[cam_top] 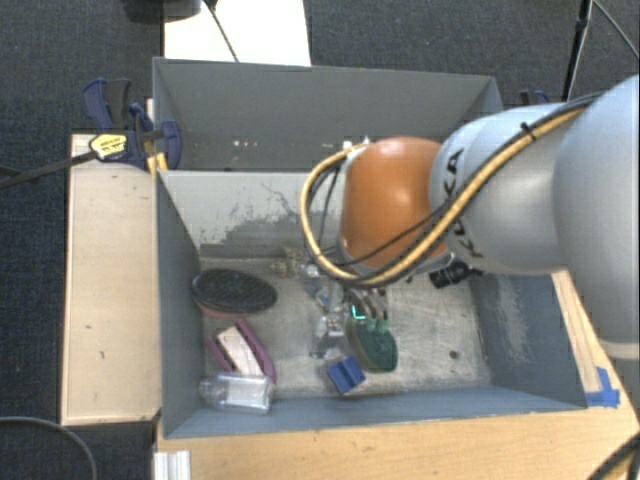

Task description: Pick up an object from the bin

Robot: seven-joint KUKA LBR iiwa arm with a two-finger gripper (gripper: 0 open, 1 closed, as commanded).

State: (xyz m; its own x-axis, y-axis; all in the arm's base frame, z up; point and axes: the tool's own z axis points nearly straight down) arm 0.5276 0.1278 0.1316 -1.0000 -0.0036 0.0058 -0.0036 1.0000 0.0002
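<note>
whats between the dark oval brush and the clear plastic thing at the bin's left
A pink and purple packet lies between the dark oval brush and the clear plastic thing, in the camera view.

— What colours are in the bin (182,268)?
— It is grey. Inside lie a black oval brush (234,292) with a dotted face, a pink-and-white packet (240,349), a clear wrapper (236,393), a blue block (345,374) and a dark green disc (377,349).
— And the arm (530,198)?
— Silver-grey, with an orange cover (385,203).
</note>
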